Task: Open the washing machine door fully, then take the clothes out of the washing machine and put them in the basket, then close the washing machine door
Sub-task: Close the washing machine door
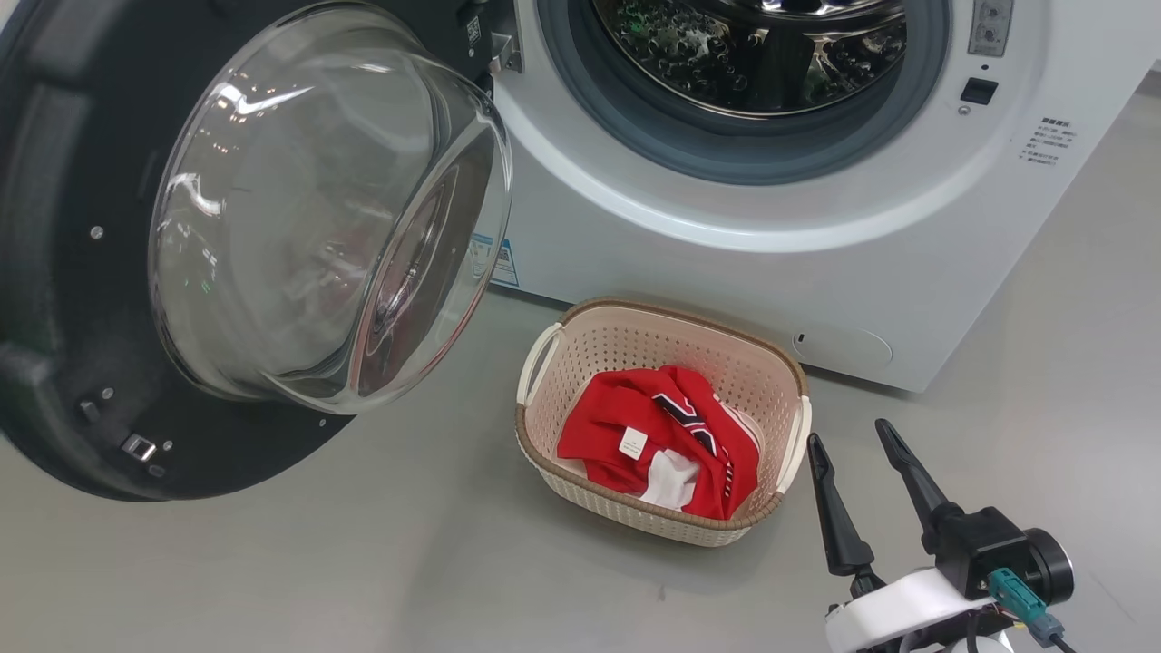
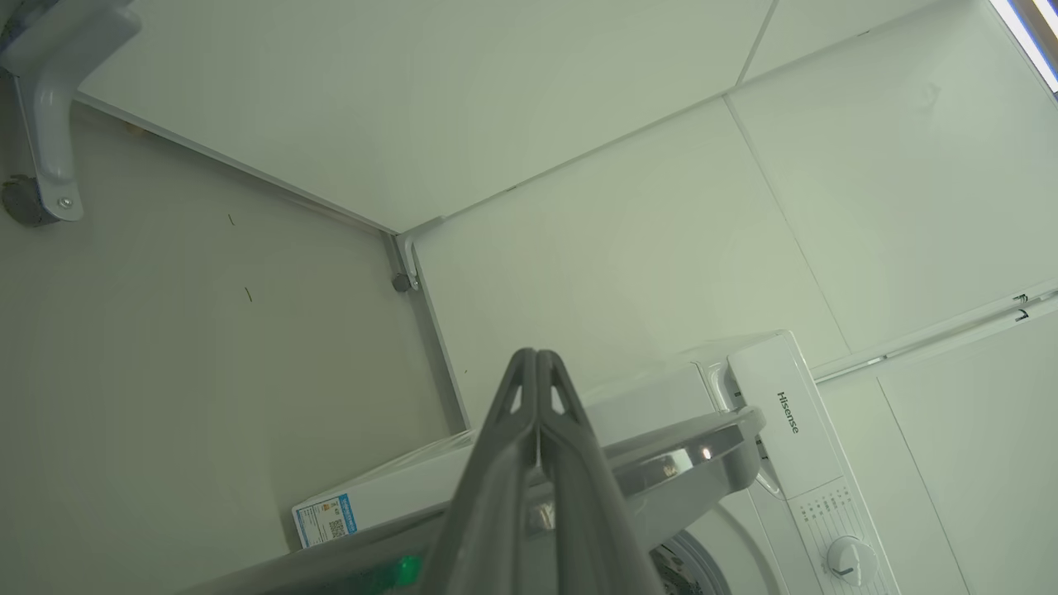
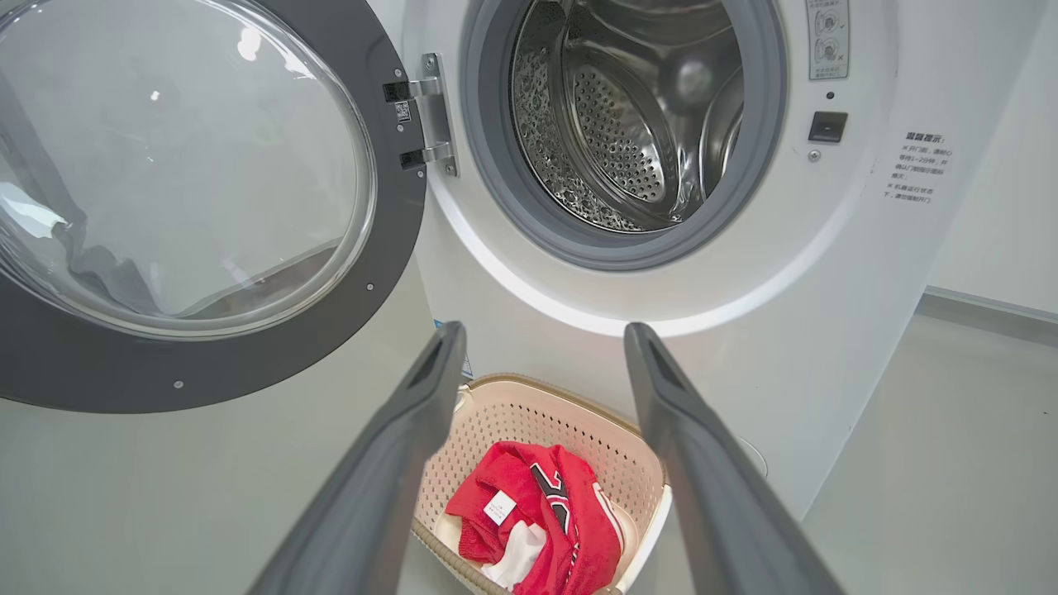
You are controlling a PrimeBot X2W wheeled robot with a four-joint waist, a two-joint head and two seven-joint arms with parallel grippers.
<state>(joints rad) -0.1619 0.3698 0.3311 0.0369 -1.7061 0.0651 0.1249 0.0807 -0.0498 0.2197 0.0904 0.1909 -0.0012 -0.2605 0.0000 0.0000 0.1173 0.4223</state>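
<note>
In the head view, the washing machine door [image 1: 82, 227] stood swung wide to the left. The drum [image 1: 753, 54] of the washing machine [image 1: 816, 263] looked empty, and the clothes [image 1: 653, 426] lay in the basket [image 1: 535, 363] just in front. The right gripper [image 1: 847, 433] hovered beside the basket, fingers spread wide and holding nothing.

In the left wrist view, the left gripper [image 2: 536, 357] was pinched shut on nothing and pointed about level past the machine's side (apparently close by the door).

In the right wrist view, the drum showed bare steel. Only closing the door seemed to remain. A push on the bulging glass could slip, a weak push might leave the latch uncaught, and an arm sweeping low could knock the basket.
</note>
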